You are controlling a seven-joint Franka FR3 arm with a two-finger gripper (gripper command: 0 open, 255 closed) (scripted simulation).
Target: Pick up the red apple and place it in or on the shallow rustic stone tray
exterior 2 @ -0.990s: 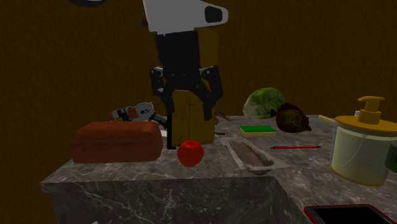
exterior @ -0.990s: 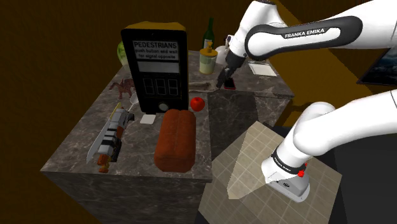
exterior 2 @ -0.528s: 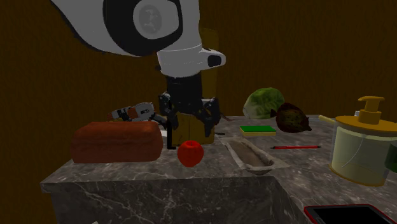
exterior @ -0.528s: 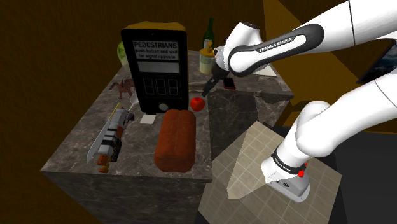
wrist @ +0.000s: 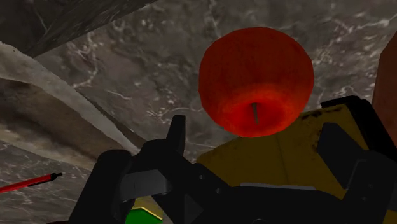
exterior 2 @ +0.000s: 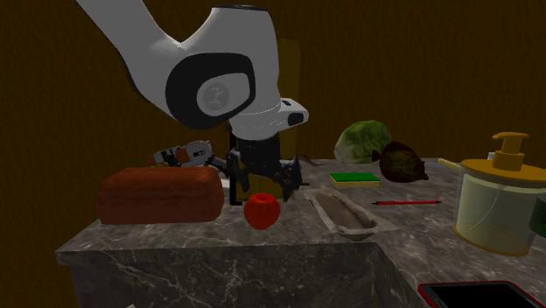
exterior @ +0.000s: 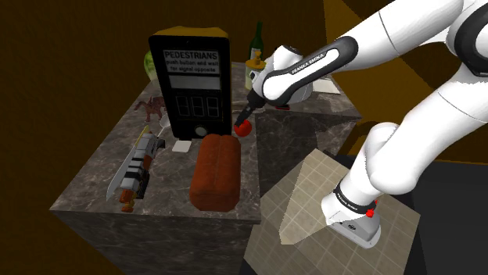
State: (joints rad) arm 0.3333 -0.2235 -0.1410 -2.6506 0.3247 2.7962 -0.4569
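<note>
I see the black end effector (exterior 2: pixel 265 184) low over the round red apple (exterior 2: pixel 262 211), fingers (wrist: pixel 177 137) apart, shallow grey stone tray (exterior 2: pixel 343 216) beside it, second exterior view's right, dark marbled worktop (exterior 2: pixel 219 254).

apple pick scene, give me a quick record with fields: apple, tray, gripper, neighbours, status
apple: red apple, resting on the marble counter near its edge
tray: shallow grey stone tray, nothing in it, beside the apple on the second exterior view's right
gripper: gripper open, fingers apart, low over the apple, not clasping it
neighbours: brown loaf on the apple's other side
status: apple not yet picked up
</note>
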